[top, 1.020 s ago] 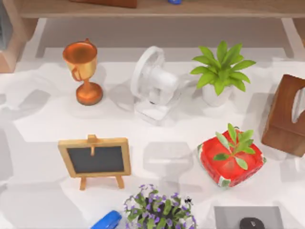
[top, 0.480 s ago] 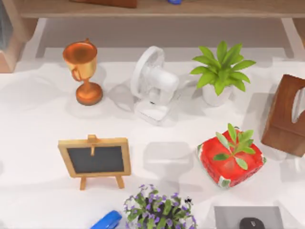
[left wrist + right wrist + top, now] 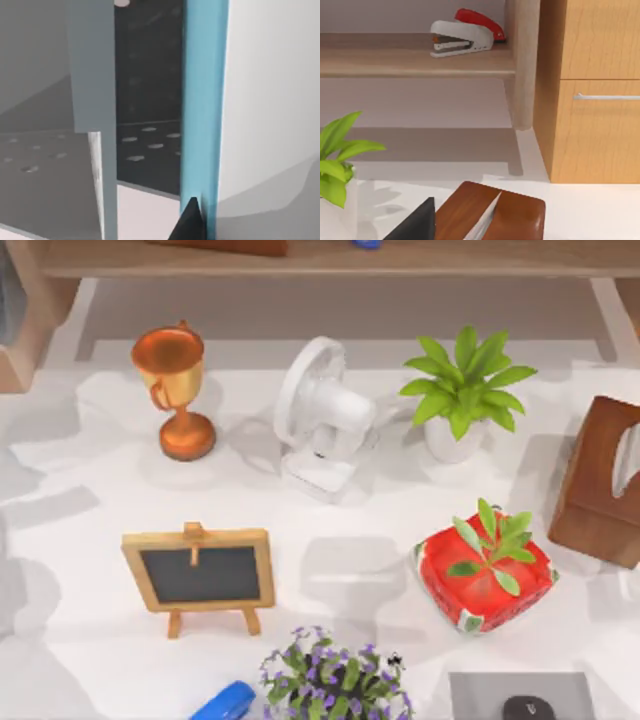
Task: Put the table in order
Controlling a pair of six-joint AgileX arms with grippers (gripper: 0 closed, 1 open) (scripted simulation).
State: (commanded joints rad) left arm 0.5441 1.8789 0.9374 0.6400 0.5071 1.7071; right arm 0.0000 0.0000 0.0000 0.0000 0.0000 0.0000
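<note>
A: So, starting at the near edge of the table (image 3: 90, 660): a blue object (image 3: 225, 703) pokes in beside a purple-flowered plant (image 3: 335, 680), and at the near right corner a grey pad (image 3: 520, 692) carries a small dark thing I can't identify.

B: And behind those?

A: A little chalkboard easel (image 3: 198, 575) on the left, and a red pot with a green sprout (image 3: 485, 575) on the right. Farther back stand a copper trophy (image 3: 172, 390), a white desk fan (image 3: 322, 420) and a leafy plant in a white pot (image 3: 462, 400), with a brown tissue box (image 3: 600, 480) at the right edge. A wooden shelf (image 3: 330, 258) runs along the far side.

B: How are the grippers?

A: I cannot tell. The left wrist view has just a dark tip (image 3: 189, 225) against a blue upright strip; the right wrist view has a dark corner (image 3: 417, 225) next to the tissue box (image 3: 490, 212). Whether either is spread or pressed together isn't visible.

B: What could go wrong?

A: My guess is crowding. The back row stands close together, so an arm reaching for one item could tip the trophy or the fan.

B: Do the views differ?

A: The right wrist view catches a red and grey stapler (image 3: 462, 34) on the shelf and a wooden drawer front (image 3: 600, 100).
</note>
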